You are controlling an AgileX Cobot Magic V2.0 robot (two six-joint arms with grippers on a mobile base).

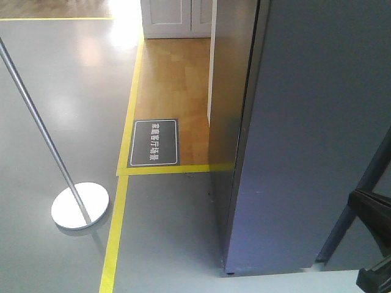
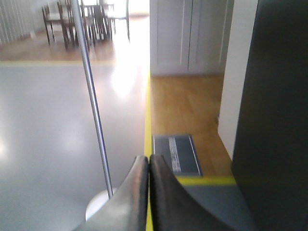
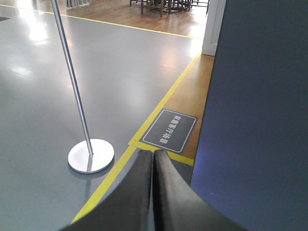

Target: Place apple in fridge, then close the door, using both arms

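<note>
front view: the fridge [image 1: 305,134] fills the right side, its dark grey door [image 1: 317,159] flat across the front and looking shut, no white inside showing. the apple isn't visible in any view, can't tell where it is. left of the fridge lies grey floor [image 1: 55,110] with a yellow tape line [image 1: 119,226] and a patch of wood flooring [image 1: 174,85] holding a dark floor sign [image 1: 155,142] with white characters. a metal stanchion pole [image 1: 36,122] leans up from its round white base [image 1: 80,206]. a black arm part [image 1: 376,244] shows at bottom right of that view, right claw visible there. left wrist view: left claw [image 2: 148,161] has fingers pressed together, nothing between them, pointing toward the sign with the dark fridge side at right. right wrist view: right claw [image 3: 153,156] also closed tight and empty, fridge face just to its right, pole base at left.
</note>
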